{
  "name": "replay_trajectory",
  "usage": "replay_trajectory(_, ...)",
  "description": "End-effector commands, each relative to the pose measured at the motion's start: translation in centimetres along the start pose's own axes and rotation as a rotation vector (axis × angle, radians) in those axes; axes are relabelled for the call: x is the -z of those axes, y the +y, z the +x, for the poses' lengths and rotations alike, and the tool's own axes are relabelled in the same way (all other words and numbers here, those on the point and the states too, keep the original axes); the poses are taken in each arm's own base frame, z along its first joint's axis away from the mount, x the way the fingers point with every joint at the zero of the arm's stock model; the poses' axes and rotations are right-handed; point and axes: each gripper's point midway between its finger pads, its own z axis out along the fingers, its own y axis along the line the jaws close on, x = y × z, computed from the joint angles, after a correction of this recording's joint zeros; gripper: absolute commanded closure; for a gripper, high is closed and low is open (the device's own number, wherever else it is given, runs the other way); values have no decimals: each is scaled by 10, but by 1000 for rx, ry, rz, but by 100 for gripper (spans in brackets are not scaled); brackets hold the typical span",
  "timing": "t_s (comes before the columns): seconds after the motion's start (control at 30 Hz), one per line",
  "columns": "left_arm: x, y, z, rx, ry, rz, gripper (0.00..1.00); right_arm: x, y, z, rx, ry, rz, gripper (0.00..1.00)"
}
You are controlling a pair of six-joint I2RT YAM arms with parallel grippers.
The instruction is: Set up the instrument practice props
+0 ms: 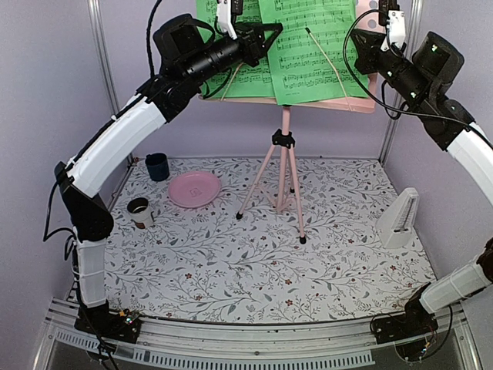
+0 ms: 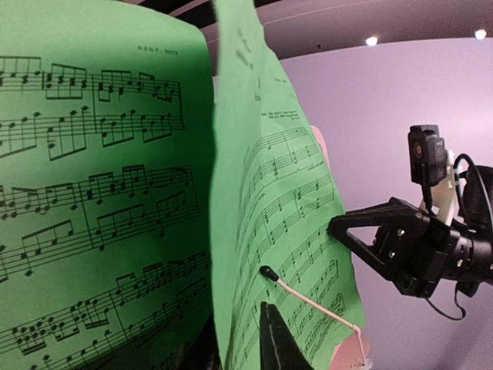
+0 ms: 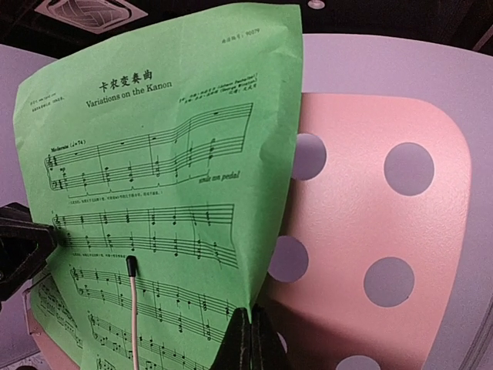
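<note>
I see two green printed sheet-music pages [image 2: 100, 193] up close; the black right gripper [image 2: 334, 228] touches the right page's edge.

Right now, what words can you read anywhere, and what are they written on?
"卡农变奏曲": title on the green sheet-music page.
"Variations on the Kanon": just below it, same page.
Small print around the title and staves: too small to read.
White metronome: no writing visible.
</note>
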Motion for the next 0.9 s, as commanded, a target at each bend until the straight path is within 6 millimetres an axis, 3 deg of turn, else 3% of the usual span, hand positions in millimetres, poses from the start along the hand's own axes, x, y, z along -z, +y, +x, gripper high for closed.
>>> replay_trajectory(0.0,1,-5,-9,-9,-13,-4,77,14,-18,-20,-20,-59,84,100)
replay_trajectory(0.17,6,-4,-19,-12,-27,-19,60,21,-26,-16,-20,-59,133,100)
replay_trajectory(0.43,13,-7,-32,-18,-39,-27,50,24,-31,-10,-1,-50,163,100)
replay_trajectory(0.6,12,-8,-28,-24,-30,-33,45,29,-34,-11,5,-56,178,100)
replay_trajectory(0.63,19,-10,-46,-32,-54,-33,44,30,-34,-9,6,-54,178,100)
replay_trajectory(0.7,23,-12,-52,-40,-57,-37,43,30,-34,-7,7,-48,178,100)
replay_trajectory(0.87,33,-9,-61,-68,-56,-71,41,37,-38,-11,3,-56,198,84)
